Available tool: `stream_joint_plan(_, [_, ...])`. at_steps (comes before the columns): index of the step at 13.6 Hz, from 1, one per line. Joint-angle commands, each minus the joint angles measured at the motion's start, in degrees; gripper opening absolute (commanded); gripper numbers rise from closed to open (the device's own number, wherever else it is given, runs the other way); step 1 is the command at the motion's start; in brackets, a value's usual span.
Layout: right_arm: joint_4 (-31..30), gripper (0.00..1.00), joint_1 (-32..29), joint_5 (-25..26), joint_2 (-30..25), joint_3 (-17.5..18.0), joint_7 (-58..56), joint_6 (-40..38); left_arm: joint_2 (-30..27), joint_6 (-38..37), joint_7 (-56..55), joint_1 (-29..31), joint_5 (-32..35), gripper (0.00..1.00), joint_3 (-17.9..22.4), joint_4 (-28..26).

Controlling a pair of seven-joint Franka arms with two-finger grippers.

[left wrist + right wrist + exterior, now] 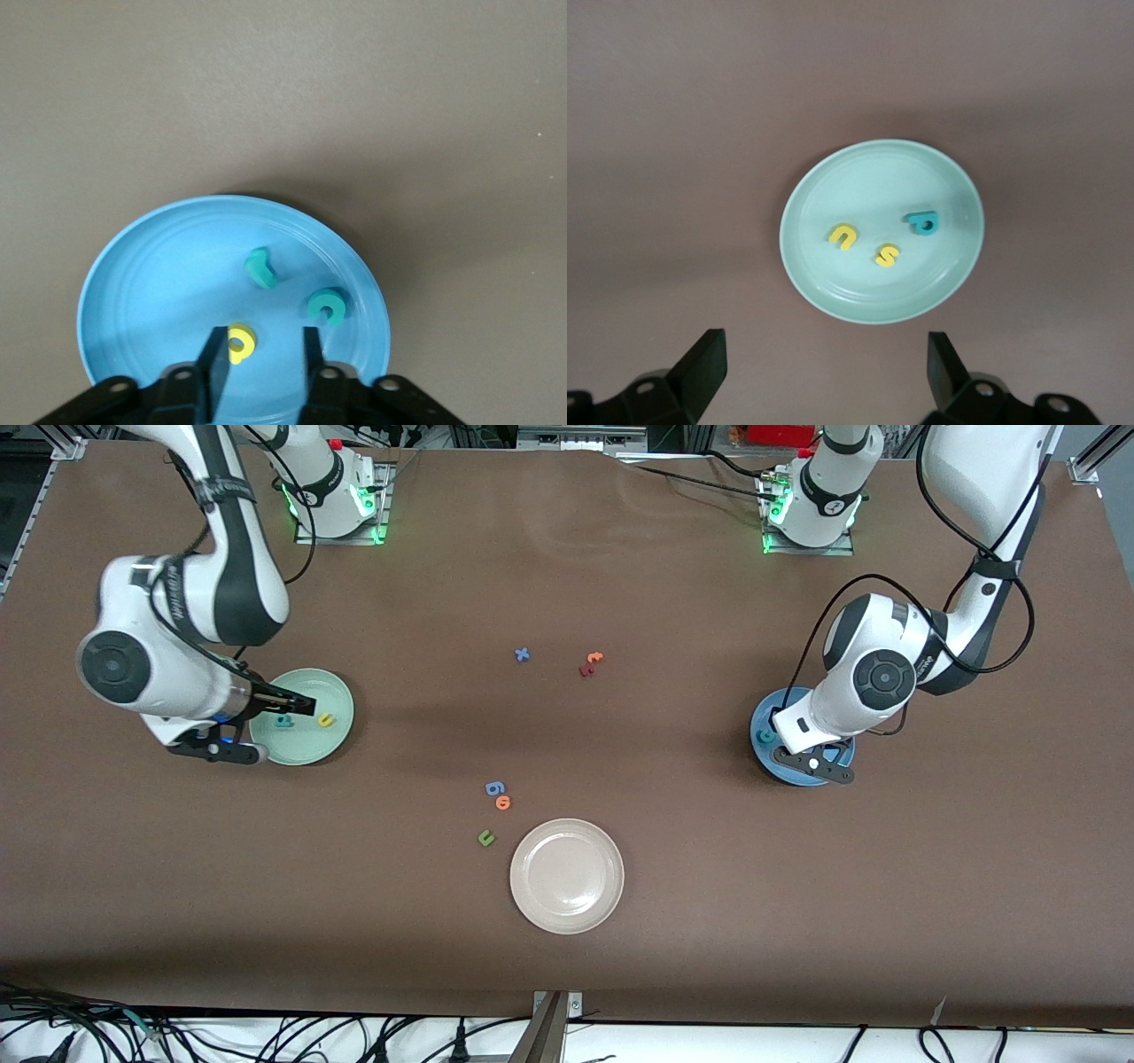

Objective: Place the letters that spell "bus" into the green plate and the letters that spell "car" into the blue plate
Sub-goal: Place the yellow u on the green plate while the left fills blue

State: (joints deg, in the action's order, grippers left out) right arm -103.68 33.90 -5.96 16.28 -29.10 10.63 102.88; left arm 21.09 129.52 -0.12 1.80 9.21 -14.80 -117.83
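The blue plate [769, 760] lies toward the left arm's end of the table. On it lie a teal r [260, 268], a teal c [328, 305] and a yellow a [240, 343]. My left gripper [261, 350] hangs low over this plate, open. The yellow a lies flat between its fingers, close against one of them. The green plate [306, 751] lies toward the right arm's end. It holds a yellow u [844, 236], a yellow s [887, 256] and a teal b [924, 223]. My right gripper [824, 367] is raised beside this plate, open wide with nothing in it.
A beige-white plate [567, 875] sits mid-table, nearest the front camera. Beside it lie a blue g-like letter [494, 787], an orange o [503, 802] and a dark green u [485, 837]. Farther from the camera lie a blue x [522, 654], an orange t [594, 658] and a dark red letter [586, 670].
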Motion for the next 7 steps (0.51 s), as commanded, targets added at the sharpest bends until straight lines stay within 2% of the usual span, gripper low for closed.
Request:
stream_joint_plan(1, [8.4,1.00,-0.3,0.4,1.0,-1.7,-0.9,-7.5,-0.5,-2.5,0.8,1.4,0.6,0.99,-0.8,2.2])
stream_joint_plan(5, [17.4,1.00,-1.1,-0.4,1.2,-2.3,-0.9,-14.1,-0.5,-5.9,0.7,3.2,0.5,1.00,-0.7,6.0])
stream_joint_plan(7, [21.9,1.00,-1.1,-0.3,1.2,-2.4,-1.0,-18.8,-1.0,-10.6,0.8,4.6,-2.8,1.00,-0.8,8.7])
